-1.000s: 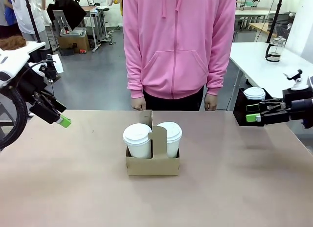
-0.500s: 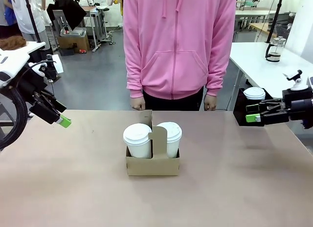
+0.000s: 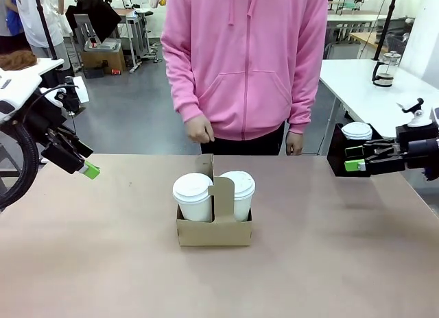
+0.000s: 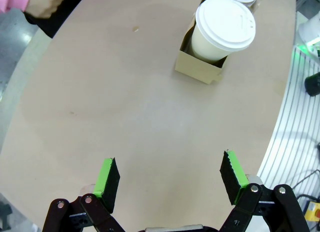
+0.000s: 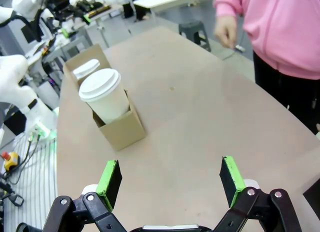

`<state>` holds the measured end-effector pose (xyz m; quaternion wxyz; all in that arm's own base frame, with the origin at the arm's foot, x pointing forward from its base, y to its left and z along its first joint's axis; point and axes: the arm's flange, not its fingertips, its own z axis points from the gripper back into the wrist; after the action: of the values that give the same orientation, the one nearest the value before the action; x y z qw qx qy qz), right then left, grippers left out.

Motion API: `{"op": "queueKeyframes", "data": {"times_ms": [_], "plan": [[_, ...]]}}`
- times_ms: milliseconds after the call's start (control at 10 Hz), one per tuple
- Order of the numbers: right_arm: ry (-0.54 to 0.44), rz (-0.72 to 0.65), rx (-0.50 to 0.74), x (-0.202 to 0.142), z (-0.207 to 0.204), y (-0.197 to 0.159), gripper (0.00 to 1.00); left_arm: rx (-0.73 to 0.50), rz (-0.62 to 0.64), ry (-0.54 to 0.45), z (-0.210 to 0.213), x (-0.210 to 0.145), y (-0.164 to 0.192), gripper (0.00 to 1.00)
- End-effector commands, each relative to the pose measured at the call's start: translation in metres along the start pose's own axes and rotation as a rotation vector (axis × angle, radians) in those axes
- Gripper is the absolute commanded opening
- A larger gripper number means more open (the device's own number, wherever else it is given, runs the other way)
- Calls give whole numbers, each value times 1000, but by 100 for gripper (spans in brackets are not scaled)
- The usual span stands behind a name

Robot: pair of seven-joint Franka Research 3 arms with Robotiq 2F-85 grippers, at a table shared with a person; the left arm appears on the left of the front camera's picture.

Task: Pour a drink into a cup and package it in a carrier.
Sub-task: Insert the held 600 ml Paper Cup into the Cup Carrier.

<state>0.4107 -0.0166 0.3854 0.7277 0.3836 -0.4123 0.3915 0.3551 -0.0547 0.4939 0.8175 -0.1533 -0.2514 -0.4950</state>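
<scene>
Carrier: the brown cardboard carrier (image 3: 214,225) sits in the middle of the frame in the front view, on the tan counter (image 3: 103,263). Its handle panel stands up between its 2 slots.
Cups: 2 white cups with white lids stand in the carrier, 1 in each slot. The left cup (image 3: 193,197) is a bit nearer the camera than the right cup (image 3: 237,193).
Left pincer: the left pincer (image 3: 84,168) hangs at the left edge of the frame, above the counter and well apart from the carrier. In the left wrist view its green pads (image 4: 107,178) stand wide apart with nothing between them.
Right pincer: the right pincer (image 3: 354,158) is at the right edge of the frame, well apart from the carrier. In the right wrist view its green pads (image 5: 109,178) are wide apart and hold nothing.
Person: a person in a pink hoodie (image 3: 247,57) stands at the far side of the counter, in the upper middle of the frame. One hand (image 3: 200,129) is raised in front of the hoodie, above the carrier and not touching it.
Jug: a glass jug (image 3: 385,68) stands on a white table in the upper right of the frame.
</scene>
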Motion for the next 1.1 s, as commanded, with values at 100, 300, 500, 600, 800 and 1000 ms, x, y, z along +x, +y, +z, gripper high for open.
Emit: {"op": "queueKeyframes", "data": {"times_ms": [100, 300, 500, 600, 800, 1000], "plan": [[3, 3, 2, 1, 0, 0, 100, -12, -11, -14, 0, -1, 1, 100], [3, 3, 2, 1, 0, 0, 100, -12, -11, -14, 0, -1, 1, 100], [3, 3, 2, 1, 0, 0, 100, -12, -11, -14, 0, -1, 1, 100], [3, 3, 2, 1, 0, 0, 100, -12, -11, -14, 0, -1, 1, 100], [3, 3, 2, 1, 0, 0, 100, -12, -11, -14, 0, -1, 1, 100], [3, 3, 2, 1, 0, 0, 100, -12, -11, -14, 0, -1, 1, 100]]}}
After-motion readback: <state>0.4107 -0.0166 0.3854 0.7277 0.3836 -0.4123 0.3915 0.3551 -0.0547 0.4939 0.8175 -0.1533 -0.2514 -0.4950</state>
